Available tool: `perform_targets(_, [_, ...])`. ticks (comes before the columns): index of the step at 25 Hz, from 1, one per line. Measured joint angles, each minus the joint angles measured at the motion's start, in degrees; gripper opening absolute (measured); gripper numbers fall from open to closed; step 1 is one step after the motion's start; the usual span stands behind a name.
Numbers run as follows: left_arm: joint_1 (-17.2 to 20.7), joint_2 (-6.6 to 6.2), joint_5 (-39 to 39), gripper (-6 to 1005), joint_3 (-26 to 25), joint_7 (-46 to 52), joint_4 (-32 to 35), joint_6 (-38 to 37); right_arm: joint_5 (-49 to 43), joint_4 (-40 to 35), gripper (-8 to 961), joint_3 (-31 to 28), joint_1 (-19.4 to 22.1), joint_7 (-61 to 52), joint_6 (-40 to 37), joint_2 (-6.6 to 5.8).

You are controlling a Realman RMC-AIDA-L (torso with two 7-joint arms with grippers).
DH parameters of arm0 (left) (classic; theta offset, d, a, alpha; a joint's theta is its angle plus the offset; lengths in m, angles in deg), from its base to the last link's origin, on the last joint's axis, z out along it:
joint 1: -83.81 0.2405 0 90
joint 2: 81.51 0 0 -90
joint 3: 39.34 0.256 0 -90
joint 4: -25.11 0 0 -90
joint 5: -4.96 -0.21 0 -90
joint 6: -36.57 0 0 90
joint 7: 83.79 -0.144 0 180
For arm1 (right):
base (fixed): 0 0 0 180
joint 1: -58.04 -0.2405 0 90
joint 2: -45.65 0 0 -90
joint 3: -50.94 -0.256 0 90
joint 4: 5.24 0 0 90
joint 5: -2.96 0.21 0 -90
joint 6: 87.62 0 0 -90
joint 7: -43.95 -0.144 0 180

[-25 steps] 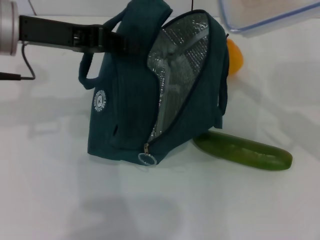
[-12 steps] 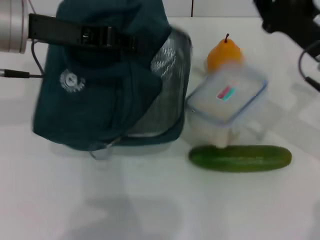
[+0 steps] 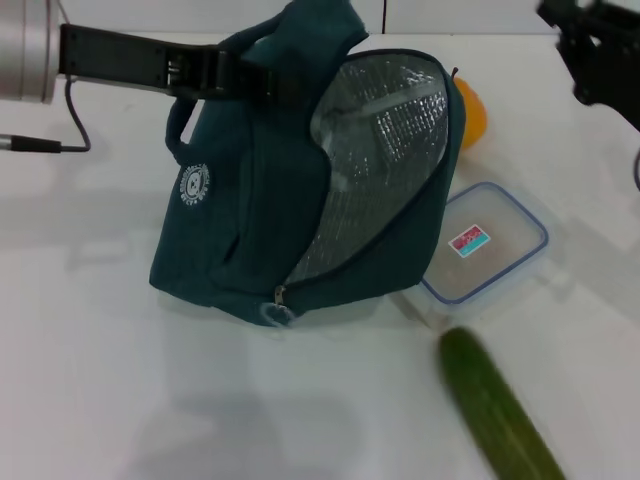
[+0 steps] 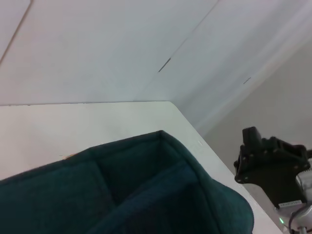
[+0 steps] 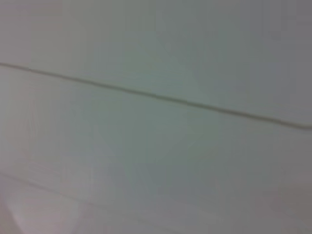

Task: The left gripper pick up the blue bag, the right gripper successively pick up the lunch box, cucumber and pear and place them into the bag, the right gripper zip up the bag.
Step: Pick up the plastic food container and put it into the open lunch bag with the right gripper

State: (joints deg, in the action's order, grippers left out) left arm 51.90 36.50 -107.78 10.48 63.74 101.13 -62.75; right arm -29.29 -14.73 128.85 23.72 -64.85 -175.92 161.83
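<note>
The blue bag stands tilted on the white table, its silver-lined mouth unzipped and facing right. My left gripper reaches in from the left and is shut on the bag's top flap. The bag's dark fabric fills the lower part of the left wrist view. The clear lunch box with a blue-rimmed lid lies on the table just right of the bag. A green cucumber lies diagonally in front of it. The orange pear peeks out behind the bag. My right gripper hovers at the far right, away from all of them.
The bag's zipper pull hangs at the lower front corner. A cable trails from the left arm. The right arm also shows in the left wrist view, off the table's corner. The right wrist view holds only a plain grey wall.
The bag has tipped so its open mouth faces right. The lunch box now lies flat on the table, and the cucumber lies diagonally at the lower right. The right gripper is farther right.
</note>
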Motion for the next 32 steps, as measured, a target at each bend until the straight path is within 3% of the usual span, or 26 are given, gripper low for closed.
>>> perform_targets(11, [0.45, 0.03, 0.0, 66, 0.0, -0.06, 0.01, 0.0, 1.79, 0.3, 15, -1.16, 6.96, 3.7, 0.69, -0.68])
perform_targets(32, [1.18, 0.07, 1.1, 66, 0.0, -0.18, 0.01, -0.18, 1.85, 0.18, 31, -2.39, 9.2, 3.54, -0.4, -0.92])
